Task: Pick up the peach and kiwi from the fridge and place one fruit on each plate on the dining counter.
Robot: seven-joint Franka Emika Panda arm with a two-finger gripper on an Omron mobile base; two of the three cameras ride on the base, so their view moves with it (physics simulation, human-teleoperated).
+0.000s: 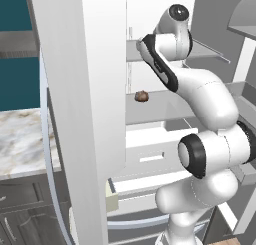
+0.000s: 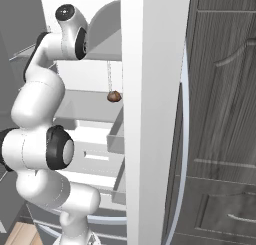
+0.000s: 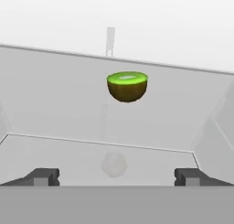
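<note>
Fridge [image 1: 80, 89]: open. In both base views its white door edge stands as a broad upright slab, left of centre in the left base view and right of centre in the right one, hiding much of the interior behind it. White drawers and grey shelves show in the middle and lower part of both frames, partly covered by the arm.

Arm: reaches up into an upper shelf [image 1: 205, 50]; its far end passes behind its own links, so the claw cannot be made out from the base.

Claw [image 3: 117, 175]: released, empty, fingertips [image 3: 43, 176] wide apart at the lower left and lower right of the hand view, touching nothing.

Kiwi [image 3: 127, 86]: upper centre of the hand view, a cut half with bright green face up and olive-brown underside, on the grey shelf floor, well ahead of the fingertips and between their lines. Open shelf lies all round it; the back wall is behind it, side walls well apart at the frame's left and right edges. A faint pale blur lies on the near shelf floor, lower centre; what it is cannot be told.

Brown lump [image 1: 142, 96]: on a lower shelf, mid-frame in both base views, apart from the arm.

Bench [image 1: 22, 139]: marbled top, left edge of the left base view, cut off by the frame and the door.
</note>
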